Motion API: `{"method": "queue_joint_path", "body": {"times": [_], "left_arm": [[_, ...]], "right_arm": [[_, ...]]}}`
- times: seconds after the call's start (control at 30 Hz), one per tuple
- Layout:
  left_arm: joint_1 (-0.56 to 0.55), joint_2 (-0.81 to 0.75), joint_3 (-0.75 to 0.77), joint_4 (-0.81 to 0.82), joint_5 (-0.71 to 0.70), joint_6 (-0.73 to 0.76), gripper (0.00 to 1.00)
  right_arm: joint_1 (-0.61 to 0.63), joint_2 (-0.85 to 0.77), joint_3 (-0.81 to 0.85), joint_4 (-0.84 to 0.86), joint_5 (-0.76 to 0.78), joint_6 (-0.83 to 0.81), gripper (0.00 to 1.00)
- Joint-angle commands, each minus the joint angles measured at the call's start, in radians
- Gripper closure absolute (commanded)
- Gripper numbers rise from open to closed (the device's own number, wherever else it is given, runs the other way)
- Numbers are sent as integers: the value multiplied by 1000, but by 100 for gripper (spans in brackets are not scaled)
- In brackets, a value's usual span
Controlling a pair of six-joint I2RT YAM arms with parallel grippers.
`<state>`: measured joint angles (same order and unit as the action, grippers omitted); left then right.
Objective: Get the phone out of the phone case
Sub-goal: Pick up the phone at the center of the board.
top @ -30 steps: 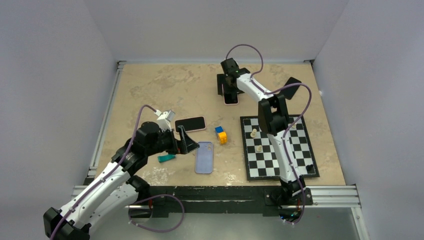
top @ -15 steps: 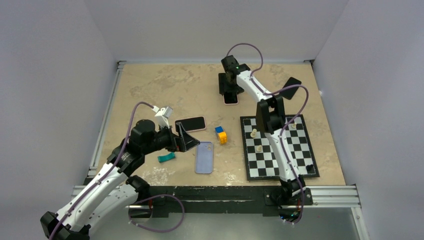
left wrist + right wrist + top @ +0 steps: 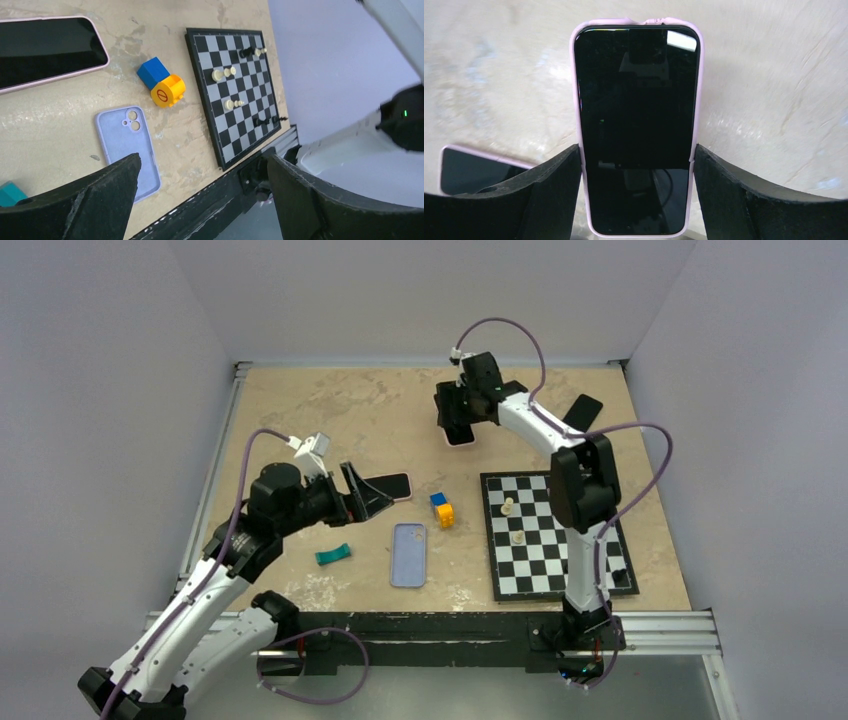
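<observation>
Carefully: this grip could backfire

Your phone (image 3: 638,130), screen up in its pink case (image 3: 614,21), is at 12 o'clock of the table (image 3: 330,420), clamped across its sides by the right gripper (image 3: 636,155). Squeezing there may press case tighter onto phone, or let both slip together. The left gripper (image 3: 200,200), spread wide and empty, hovers beside a 2nd pink-edged phone (image 3: 385,486) at 9 o'clock; don't confuse them.

Left of the chessboard (image 3: 555,532), blocks (image 3: 441,509), a case (image 3: 408,554), a clip (image 3: 332,555) and the near phone (image 3: 388,486) are crowding the middle. Off its far-left corner the right gripper (image 3: 461,425) is clamping the far phone (image 3: 638,100); farther left, table (image 3: 300,410) is lying bare.
</observation>
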<state>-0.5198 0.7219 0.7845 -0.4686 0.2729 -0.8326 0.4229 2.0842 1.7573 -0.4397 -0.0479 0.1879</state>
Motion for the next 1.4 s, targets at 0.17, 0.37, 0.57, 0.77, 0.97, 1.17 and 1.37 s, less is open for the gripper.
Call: {"method": "queue_joint_path", "body": {"times": [0.17,0.37,0.57,0.77,0.97,1.17,1.37], "left_arm": [[161,106,194,-48,15,-115,0],[176,288,309,2,256,-43,0],[158,377,291,98,422,5,8],[98,368,249,138,384,7,10],[66,383,246,169,355,-27,23],[65,371,248,162,318,-39,47],[57,396,230,217,375,-71,79]], "right_arm": [[54,-466,-330,297,-275,-425,100],[141,-693,-523,301,-318,-451,100],[249,-817,-572,258,-276,-444,100],[315,-882,-580,205,-246,-451,100],[387,-911,-582,167,-187,-465,100],[445,-941,-607,167,-141,-457,100],[479,-939,-629,194,-85,-440,100]]}}
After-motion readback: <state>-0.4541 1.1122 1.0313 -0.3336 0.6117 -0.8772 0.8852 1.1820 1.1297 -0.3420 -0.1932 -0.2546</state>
